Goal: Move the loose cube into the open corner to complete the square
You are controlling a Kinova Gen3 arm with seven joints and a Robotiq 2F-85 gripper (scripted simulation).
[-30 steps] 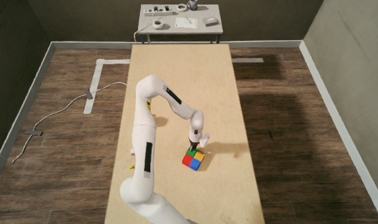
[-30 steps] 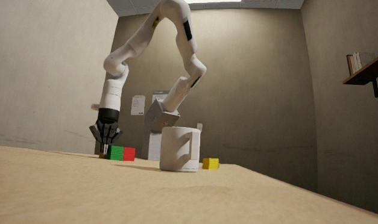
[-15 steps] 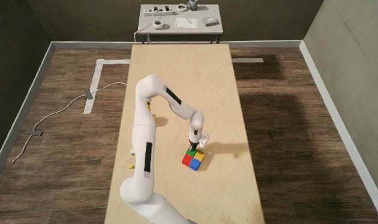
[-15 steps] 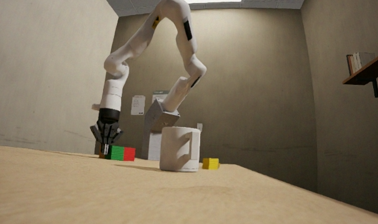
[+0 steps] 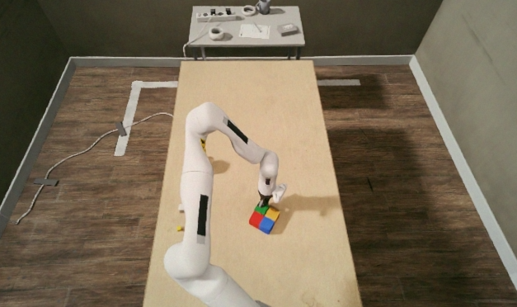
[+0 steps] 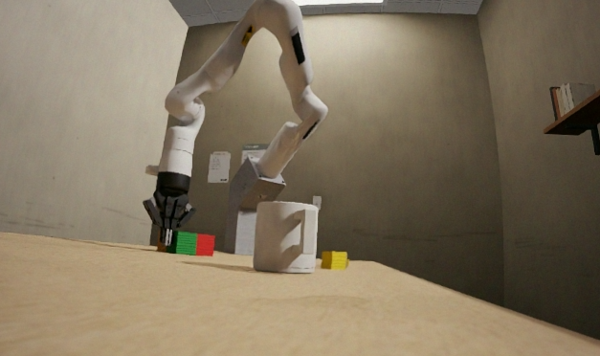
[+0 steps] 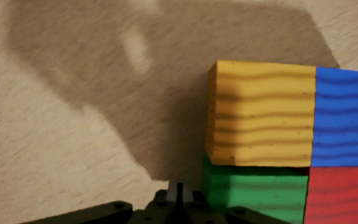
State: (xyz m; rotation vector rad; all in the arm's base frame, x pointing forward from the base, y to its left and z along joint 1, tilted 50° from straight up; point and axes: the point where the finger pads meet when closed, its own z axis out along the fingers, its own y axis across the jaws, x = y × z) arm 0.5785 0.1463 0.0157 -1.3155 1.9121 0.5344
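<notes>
Four cubes sit together as a square on the tan table: green (image 5: 261,208), yellow (image 5: 273,214), red (image 5: 256,219) and blue (image 5: 267,225). In the wrist view the yellow cube (image 7: 260,114) adjoins the blue (image 7: 346,119), and the green (image 7: 252,192) adjoins the red (image 7: 342,195), with only thin seams between them. My gripper (image 5: 264,202) is shut and empty, fingertips (image 7: 180,192) down at the table beside the green cube's outer face. In the exterior view the gripper (image 6: 167,234) stands next to the green cube (image 6: 185,242) and red cube (image 6: 205,244).
A white mug (image 6: 285,236) stands on the table apart from the cubes, with a small yellow block (image 6: 334,259) beyond it. A grey side table (image 5: 246,26) with small items stands past the far end. The table edges drop to a wooden floor.
</notes>
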